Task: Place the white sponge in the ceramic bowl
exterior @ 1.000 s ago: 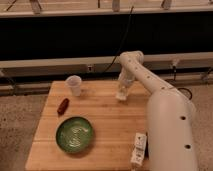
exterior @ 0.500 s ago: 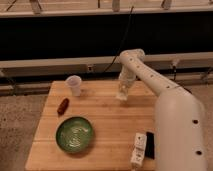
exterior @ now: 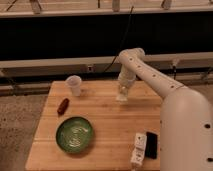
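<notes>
Since half a second ago the arm has barely shifted: the gripper [exterior: 122, 92] still hangs near the middle of the back half of the wooden worktop [exterior: 110, 125], just above the boards, and whether it is clenched or released I cannot tell. A small pale block, seemingly the white sponge [exterior: 121, 96], sits right at its tip, while the ceramic bowl [exterior: 74, 134] lies well apart to the near left. A translucent cup [exterior: 74, 85] stands far left.
</notes>
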You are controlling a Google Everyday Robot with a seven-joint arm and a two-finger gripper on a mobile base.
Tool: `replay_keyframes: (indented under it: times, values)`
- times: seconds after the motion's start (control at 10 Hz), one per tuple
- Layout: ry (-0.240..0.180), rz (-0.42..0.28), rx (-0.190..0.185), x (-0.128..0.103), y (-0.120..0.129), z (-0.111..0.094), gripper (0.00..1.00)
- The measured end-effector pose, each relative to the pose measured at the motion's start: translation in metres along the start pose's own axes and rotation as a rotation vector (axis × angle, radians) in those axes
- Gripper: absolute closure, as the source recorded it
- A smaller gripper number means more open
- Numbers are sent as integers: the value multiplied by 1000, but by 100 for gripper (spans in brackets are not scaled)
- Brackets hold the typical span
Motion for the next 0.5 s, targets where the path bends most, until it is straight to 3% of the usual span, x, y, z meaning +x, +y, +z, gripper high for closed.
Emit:
replay_keyframes:
  times: [0.5]
  values:
    - [3,-67,-24,-25,-1,-6,100]
